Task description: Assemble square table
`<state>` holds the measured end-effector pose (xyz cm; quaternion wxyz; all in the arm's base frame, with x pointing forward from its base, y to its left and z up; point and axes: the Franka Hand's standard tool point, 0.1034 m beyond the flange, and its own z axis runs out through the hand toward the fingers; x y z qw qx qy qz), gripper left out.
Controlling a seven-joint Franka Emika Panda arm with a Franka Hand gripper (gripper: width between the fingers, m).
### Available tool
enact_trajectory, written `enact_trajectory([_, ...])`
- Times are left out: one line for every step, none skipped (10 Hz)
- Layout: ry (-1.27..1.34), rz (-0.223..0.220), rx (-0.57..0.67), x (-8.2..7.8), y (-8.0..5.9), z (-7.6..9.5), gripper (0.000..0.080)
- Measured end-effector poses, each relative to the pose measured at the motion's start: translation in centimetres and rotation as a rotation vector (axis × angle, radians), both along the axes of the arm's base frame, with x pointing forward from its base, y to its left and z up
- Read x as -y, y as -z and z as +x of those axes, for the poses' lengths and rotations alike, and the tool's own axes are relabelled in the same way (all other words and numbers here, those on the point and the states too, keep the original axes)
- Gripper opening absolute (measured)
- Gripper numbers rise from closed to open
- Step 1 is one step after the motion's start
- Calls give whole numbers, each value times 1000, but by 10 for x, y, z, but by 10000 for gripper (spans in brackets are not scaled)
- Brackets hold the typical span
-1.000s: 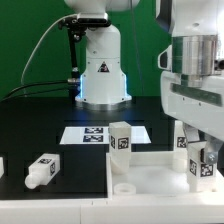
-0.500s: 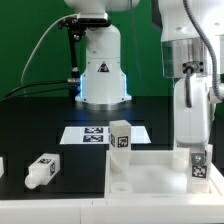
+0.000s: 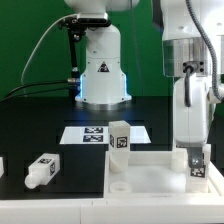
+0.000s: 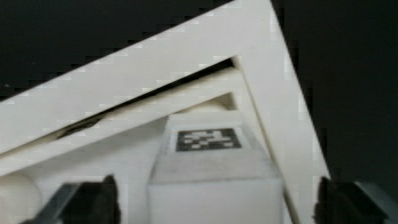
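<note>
Leg fitting, lower right of the exterior view: the pincer (image 3: 200, 158) stands over a short white tagged leg (image 3: 199, 170) upright in the near corner of the large white square plastic slab (image 3: 150, 170); its fingers (image 4: 86, 200) flank the leg, apparently parted, grip uncertain. Next, judged: screwing it home. The hole and seating are hidden

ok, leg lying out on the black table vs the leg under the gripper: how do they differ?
Leg on the table lies on its side, alone on black; leg under the gripper stands upright on the white tabletop slab. The first is far from the gripper; the second sits between its fingers. Both white, tagged.
</note>
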<state>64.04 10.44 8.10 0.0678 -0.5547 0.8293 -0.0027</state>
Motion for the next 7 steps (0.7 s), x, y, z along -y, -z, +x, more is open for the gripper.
enact_trajectory([-6, 8, 25, 1, -16, 3, 624])
enact_trajectory([-15, 15, 36, 5, -27, 2, 624])
enact_trajectory([-18, 11, 28, 4, -22, 0, 645])
enact_trajectory([-20, 9, 25, 3, -19, 0, 645])
enact_trajectory([-20, 9, 25, 4, -19, 0, 649])
enact_trajectory([-20, 8, 24, 4, -18, 0, 649])
enact_trajectory([-20, 8, 24, 4, -18, 0, 649])
